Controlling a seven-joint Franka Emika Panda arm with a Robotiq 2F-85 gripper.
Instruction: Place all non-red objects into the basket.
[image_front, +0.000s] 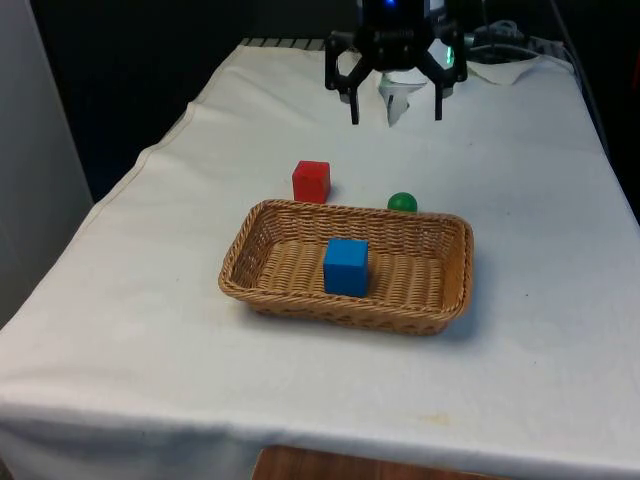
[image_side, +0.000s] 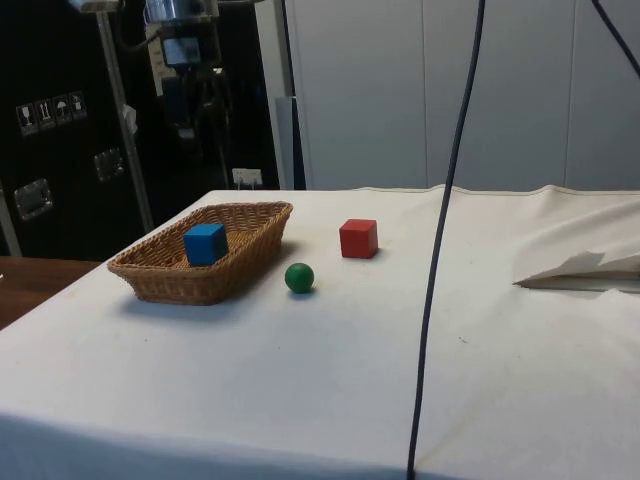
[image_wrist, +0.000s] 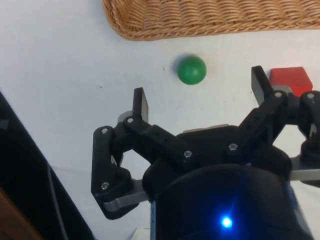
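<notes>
A wicker basket (image_front: 440, 296) (image_side: 150, 280) (image_wrist: 150, 25) sits mid-table with a blue cube (image_front: 346, 267) (image_side: 205, 243) inside it. Just behind the basket's far rim lies a small green ball (image_front: 402, 202) (image_side: 299, 277) (image_wrist: 191, 69) on the cloth. A red cube (image_front: 311, 181) (image_side: 358, 238) (image_wrist: 292, 80) stands beside the ball, toward the front view's left. My gripper (image_front: 395, 115) (image_wrist: 200, 97) hangs open high above the ball and the basket's far rim, holding nothing.
A crumpled fold of white cloth (image_front: 505, 65) (image_side: 585, 270) lies at the table's far end. A dark cable (image_side: 440, 250) hangs down in front of the side view. The table edge runs along the front view's left (image_front: 120, 185).
</notes>
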